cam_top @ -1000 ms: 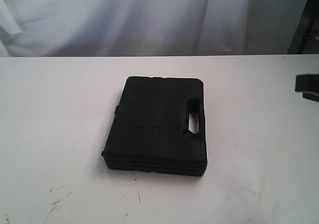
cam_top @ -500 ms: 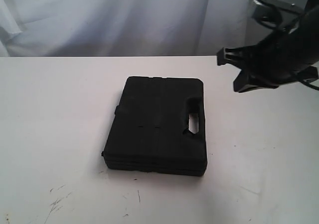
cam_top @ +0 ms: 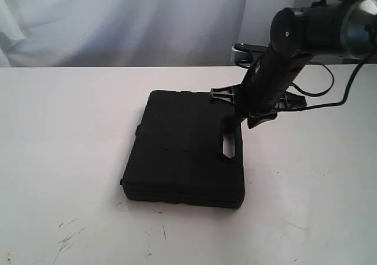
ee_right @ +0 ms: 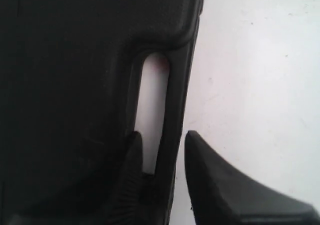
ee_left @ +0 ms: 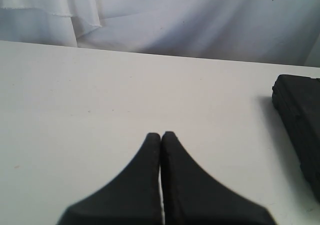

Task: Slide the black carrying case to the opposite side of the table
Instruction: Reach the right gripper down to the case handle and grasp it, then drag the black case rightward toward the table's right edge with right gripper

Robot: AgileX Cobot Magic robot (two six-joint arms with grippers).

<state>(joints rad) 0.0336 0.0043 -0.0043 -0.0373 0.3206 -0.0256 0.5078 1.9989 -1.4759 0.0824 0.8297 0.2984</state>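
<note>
Black carrying case (cam_top: 182,153): lies flat and closed near the middle of the white table (cam_top: 65,135).
Long axis: appears to run from 12 to 6 o'clock in the exterior view. The handle slot (cam_top: 228,146) runs the same way along the 3 o'clock edge.
Nearer arm: the right one, which reaches in from about 2 o'clock and comes down over the handle.
Right gripper (ee_right: 163,135): jaws parted and straddling the handle bar (ee_right: 170,110). One finger (ee_right: 131,155) dips into the slot and the other (ee_right: 215,185) sits just outside the case's edge. A thin gap shows beside the outer finger, so it does not look clamped yet.
Left gripper (ee_left: 161,135): fingers pressed together with nothing between them, above bare table. The case is well apart from it, at the edge of the left wrist view.
Coming move: with the bar between the fingers, a sideways drag along the 3-to-9 o'clock line looks ready. The pictures do not show which way it will go.
</note>
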